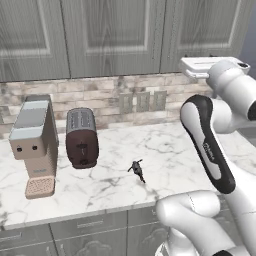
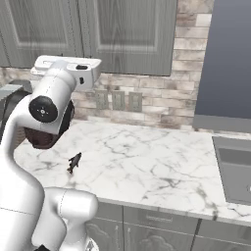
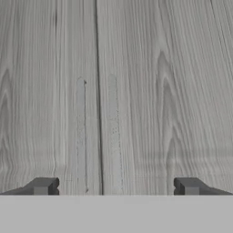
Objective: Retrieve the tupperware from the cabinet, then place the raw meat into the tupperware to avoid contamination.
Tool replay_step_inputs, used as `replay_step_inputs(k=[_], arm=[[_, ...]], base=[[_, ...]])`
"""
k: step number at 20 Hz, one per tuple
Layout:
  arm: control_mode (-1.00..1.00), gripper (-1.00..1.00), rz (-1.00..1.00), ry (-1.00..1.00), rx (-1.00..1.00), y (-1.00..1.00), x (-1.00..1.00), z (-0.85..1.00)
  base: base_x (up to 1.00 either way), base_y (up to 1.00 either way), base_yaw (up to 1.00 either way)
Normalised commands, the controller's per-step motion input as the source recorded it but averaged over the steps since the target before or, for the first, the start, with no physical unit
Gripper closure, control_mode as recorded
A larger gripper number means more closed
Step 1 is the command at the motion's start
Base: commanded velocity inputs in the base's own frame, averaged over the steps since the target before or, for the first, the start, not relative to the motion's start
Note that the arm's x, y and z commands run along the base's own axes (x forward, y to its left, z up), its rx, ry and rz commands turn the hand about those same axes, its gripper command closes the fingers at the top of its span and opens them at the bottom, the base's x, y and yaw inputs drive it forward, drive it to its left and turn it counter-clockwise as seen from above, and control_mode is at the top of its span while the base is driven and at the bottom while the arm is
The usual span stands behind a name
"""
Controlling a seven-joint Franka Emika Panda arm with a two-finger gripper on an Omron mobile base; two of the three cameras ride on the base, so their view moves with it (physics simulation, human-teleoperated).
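Observation:
The cabinet [image 1: 115, 35] hangs above the counter with both doors shut. My gripper [image 3: 116, 186] is raised in front of it and stands open with nothing between its fingertips [image 3: 43, 185]. It faces the seam between the two doors, where two slim vertical handles [image 3: 81, 132] run side by side. The white hand [image 1: 207, 67] is level with the doors' lower edge [image 2: 127, 68]. The tupperware is hidden. A small dark piece [image 1: 136, 170], which I take for the raw meat, lies on the marble counter [image 2: 74, 163], far below the gripper.
A beige coffee machine [image 1: 34, 142] and a dark toaster [image 1: 81, 137] stand at the counter's left. Wall outlets [image 1: 142, 101] sit on the brick backsplash. A sink [image 2: 235, 169] lies at the right. Grey drawer fronts [image 1: 90, 230] run below the counter edge.

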Motion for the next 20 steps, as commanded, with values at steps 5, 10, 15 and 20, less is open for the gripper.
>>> replay_step_inputs(k=[5, 10, 15, 20], arm=[[-1.0, -1.0, 0.0, -0.02, 0.04, 0.0, 0.26, 0.05], [-1.0, -1.0, 0.0, 0.0, 0.01, 0.0, 0.41, 0.05], [-1.0, -1.0, 0.0, 0.02, 0.0, 0.02, 0.51, 0.06], [-1.0, -1.0, 0.0, 0.03, 0.0, 0.03, 0.5, 0.02]], base=[[0.0, 0.0, 0.0], [0.0, 0.0, 0.0], [0.0, 0.0, 0.0], [0.0, 0.0, 0.0]])
